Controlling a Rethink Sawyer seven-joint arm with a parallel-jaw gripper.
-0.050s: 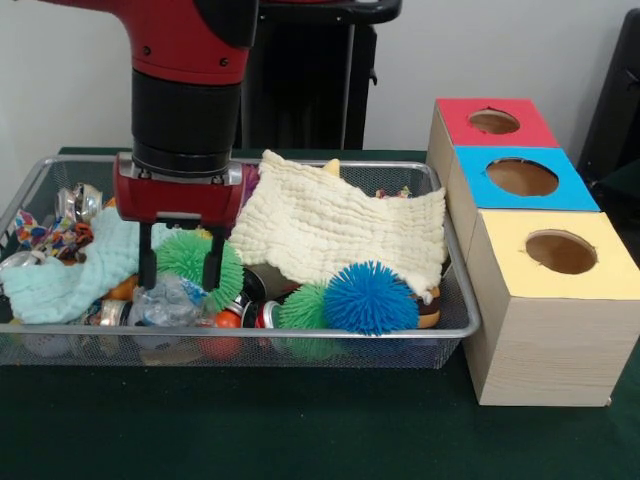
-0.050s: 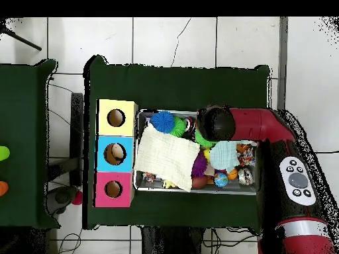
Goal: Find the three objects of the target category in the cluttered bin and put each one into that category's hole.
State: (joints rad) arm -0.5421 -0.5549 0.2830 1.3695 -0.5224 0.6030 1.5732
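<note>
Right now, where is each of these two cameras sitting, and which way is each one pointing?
Front view: sits low across the table, facing the wire bin and three boxes; the red arm drops in from above, its gripper open over a green spiky ball.
Overhead view: hangs above, looking straight down; the arm enters from the bottom right, hiding the gripper.
Shared: the bin, the cream cloth, the blue spiky ball, and the red, blue and yellow boxes.

Wire-mesh metal bin [image 1: 455, 300], crinkly cream cloth [image 1: 340, 225], wood-grain boxes [image 1: 545, 350].
</note>
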